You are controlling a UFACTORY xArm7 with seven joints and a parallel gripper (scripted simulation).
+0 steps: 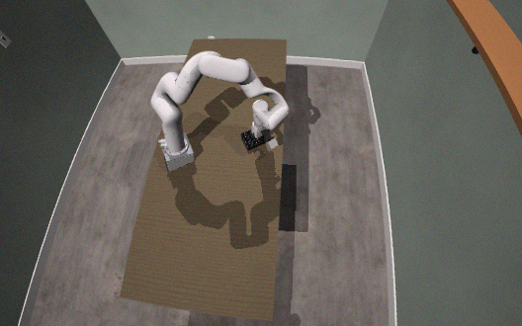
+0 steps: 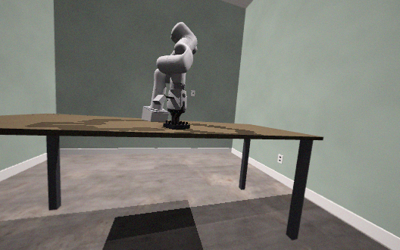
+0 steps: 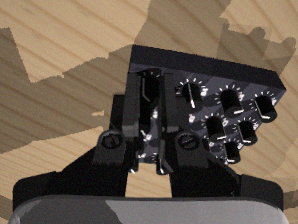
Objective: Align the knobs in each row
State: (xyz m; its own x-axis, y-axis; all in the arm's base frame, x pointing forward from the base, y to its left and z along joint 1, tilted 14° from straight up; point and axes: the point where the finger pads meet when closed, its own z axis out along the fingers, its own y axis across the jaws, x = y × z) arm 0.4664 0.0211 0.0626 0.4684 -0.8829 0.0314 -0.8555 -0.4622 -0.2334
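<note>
The black knob box [image 1: 251,143] [image 2: 176,127] [image 3: 200,62] is on the table, turned at an angle to my gripper in the wrist view. My gripper [image 2: 176,120] [image 3: 149,91] points down and is shut on a black knob [image 3: 150,88] at the box's upper left corner in the wrist view. Part of that knob's white line shows between the fingers. The neighbouring knob [image 3: 191,94] has its line toward the bottom of the view. Several other knobs show white lines toward the lower right or bottom. The fingers hide the knobs below the held one; printed names are too small to read.
The wooden table [image 1: 198,267] [image 2: 265,131] carries the arm's white base [image 1: 179,160] [image 2: 154,114]. The box stands near the table edge farther from that base. A dark part [image 3: 117,104] projects at the box's left side in the wrist view. Arm shadows cross the table.
</note>
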